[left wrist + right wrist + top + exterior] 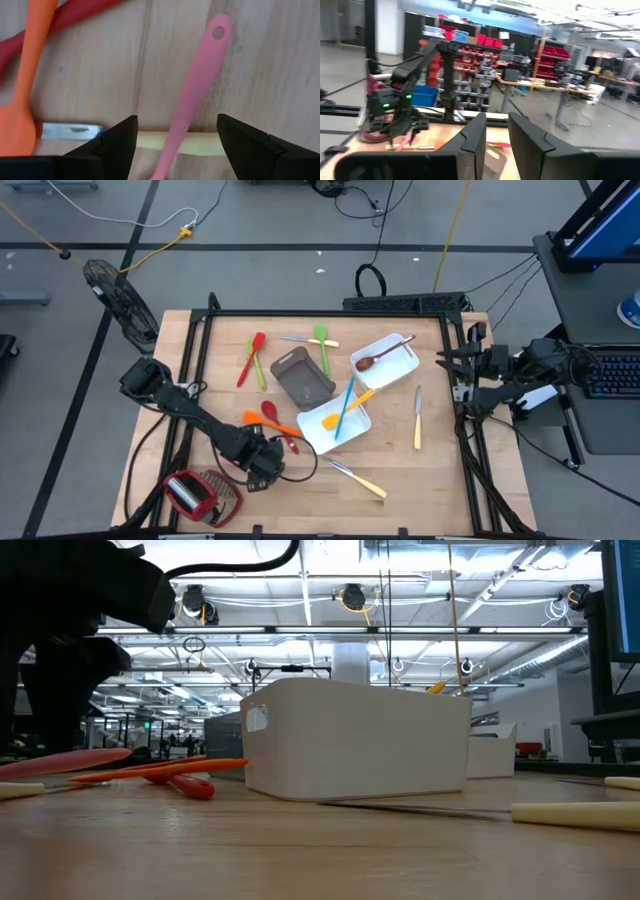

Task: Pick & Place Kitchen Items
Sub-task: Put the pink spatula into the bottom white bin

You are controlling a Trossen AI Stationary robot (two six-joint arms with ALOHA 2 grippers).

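— One pink silicone spatula (192, 95) lies flat on the wooden worktop (100, 75), its long axis running out from between the left gripper (176, 142)'s fingers, hole-end pointing away from them.

— Fingers apart?

— Wide apart, one either side of the handle, not touching it. One pale-handled metal knife (145, 137) crosses under the spatula, just beyond the fingertips.

— And the right gripper (496, 137)?

— Off at the worktop's edge, fingers nearly together, holding nothing.

left tool (176, 135) open | pink spatula (192, 92) between fingers (over pale handle (200, 145))
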